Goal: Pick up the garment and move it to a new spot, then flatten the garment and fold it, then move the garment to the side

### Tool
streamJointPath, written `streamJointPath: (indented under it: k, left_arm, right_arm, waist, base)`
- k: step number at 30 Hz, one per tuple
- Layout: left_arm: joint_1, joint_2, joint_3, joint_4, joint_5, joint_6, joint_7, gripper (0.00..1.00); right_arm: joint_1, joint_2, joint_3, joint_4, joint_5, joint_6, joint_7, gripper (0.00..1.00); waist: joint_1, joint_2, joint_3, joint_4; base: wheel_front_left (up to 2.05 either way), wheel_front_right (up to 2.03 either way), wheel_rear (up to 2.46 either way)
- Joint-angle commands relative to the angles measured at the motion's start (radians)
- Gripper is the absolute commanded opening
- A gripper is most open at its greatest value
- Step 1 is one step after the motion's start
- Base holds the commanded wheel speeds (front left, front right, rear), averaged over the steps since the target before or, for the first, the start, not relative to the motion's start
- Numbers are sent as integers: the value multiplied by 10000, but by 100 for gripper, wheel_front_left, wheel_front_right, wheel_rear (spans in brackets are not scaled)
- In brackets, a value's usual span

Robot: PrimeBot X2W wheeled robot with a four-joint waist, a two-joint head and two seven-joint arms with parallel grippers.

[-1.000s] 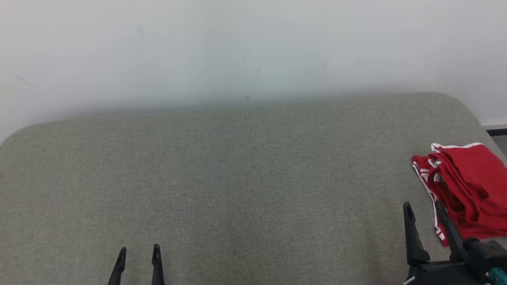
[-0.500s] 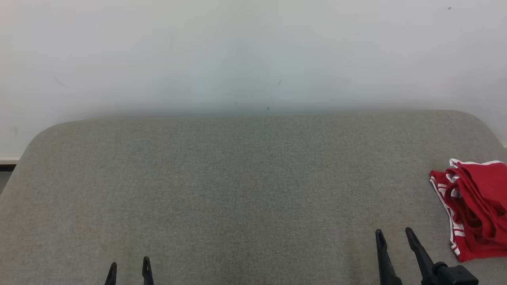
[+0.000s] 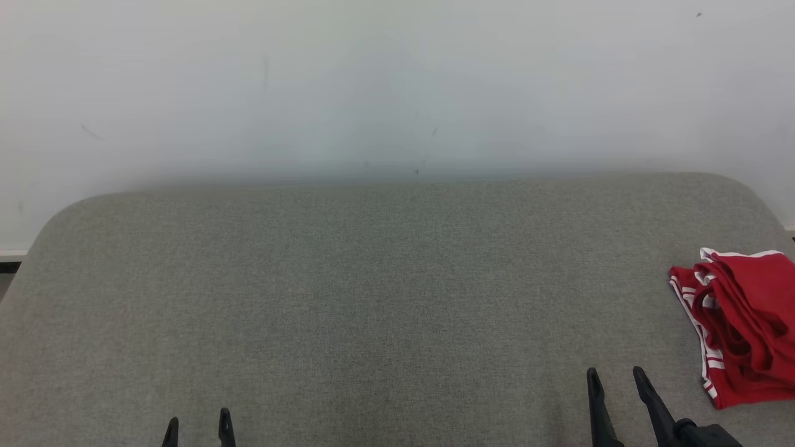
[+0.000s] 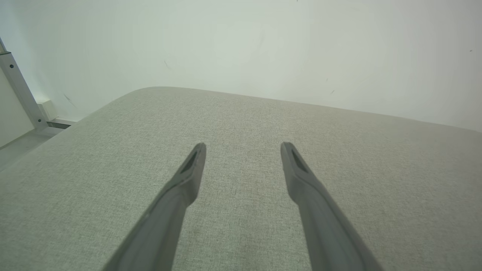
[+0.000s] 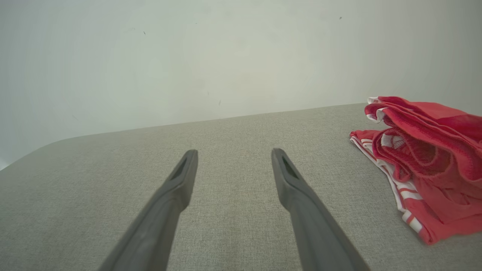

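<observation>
Nearest, at the lower left of the head view, the left jaws show as the tips of two dark fingers, spread apart with nothing between them. The left wrist view shows the same: both fingers hang just above bare cloth, a wide gap between their tips. At the lower right of the head view the right jaws also stand spread and empty, their fingers pointing up the frame. In the right wrist view those fingers are parted over the cloth and grip nothing.

Under both lies a grey, fabric-covered surface with rounded far corners, its weave plain in the wrist views.

Further out, at the right edge of the surface, lies the garment, red with white striped trim. It is bunched in loose folds rather than spread flat, and the head view's right border cuts it off. It sits to the right of the right jaws and a little beyond them, apart from the fingers. In the right wrist view the garment shows a mesh-like weave and rests on the cloth.

Beyond the far edge of the surface rises a plain white wall. In the left wrist view a pale metal post stands against it at the left, above a strip of floor.
</observation>
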Motion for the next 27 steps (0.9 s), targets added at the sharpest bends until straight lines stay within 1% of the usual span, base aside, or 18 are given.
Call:
streamJointPath:
  k: [1, 10, 18, 19, 24, 27]
  left_arm:
    - [51, -13, 21, 50, 17, -39, -26, 100]
    - [28, -14, 16, 45, 15, 68, -26, 100]
    - [92, -14, 0, 155, 70, -1, -26, 100]
    - [7, 0, -15, 136, 0, 2, 1, 0]
    - [89, -10, -18, 497, -38, 3, 37, 0]
    - [-43, -9, 70, 592, -539, -52, 211, 0]
  right_arm:
    - [-121, 49, 32, 42, 20, -21, -41, 100]
    - [-237, 51, 229, 172, 224, -22, -110, 100]
    - [-222, 53, 300, 262, 307, -22, -172, 100]
    - [-176, 12, 292, 262, 274, 0, -109, 0]
    - [-15, 12, 298, 626, 291, 2, -72, 0]
    - [-94, 12, 259, 693, 817, 1, 66, 0]
  waist:
    - [1, 0, 16, -6]
    - [1, 0, 39, -34]
    - [1, 0, -27, -1]
    - [1, 0, -27, -2]
    - [1, 0, -30, -2]
    - [1, 0, -17, -1]
  base:
    - [0, 0, 0]
    - [0, 0, 0]
    - [0, 0, 0]
    - [0, 0, 0]
    - [0, 0, 0]
    - [0, 0, 0]
